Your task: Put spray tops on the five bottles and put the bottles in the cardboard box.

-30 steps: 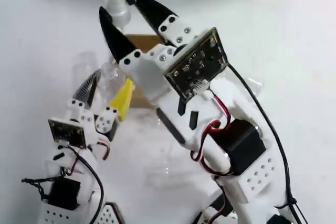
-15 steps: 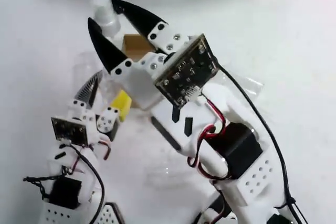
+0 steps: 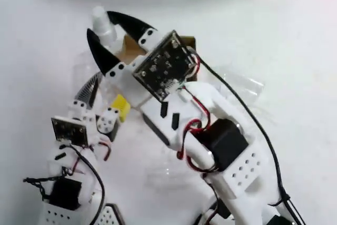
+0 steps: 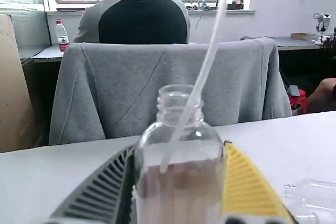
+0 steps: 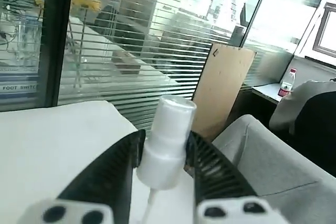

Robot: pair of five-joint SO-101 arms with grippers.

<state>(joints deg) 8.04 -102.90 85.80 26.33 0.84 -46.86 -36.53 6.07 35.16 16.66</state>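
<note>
Clamping a white plastic spray top between its black fingers, the right gripper hangs by the brown cardboard box; beside that box the left gripper grips a clear upright bottle, the top's thin tube dipping into its neck.

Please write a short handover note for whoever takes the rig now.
Left hand: shut on an upright, uncapped bottle.
Right hand: shut on a white spray top above it; its tube reaches into the bottle neck.
Cardboard box: beneath the right arm. A second bottle lies on the table.
Done: tube inserted. Left: seat this top, box the bottle, then the others.
</note>
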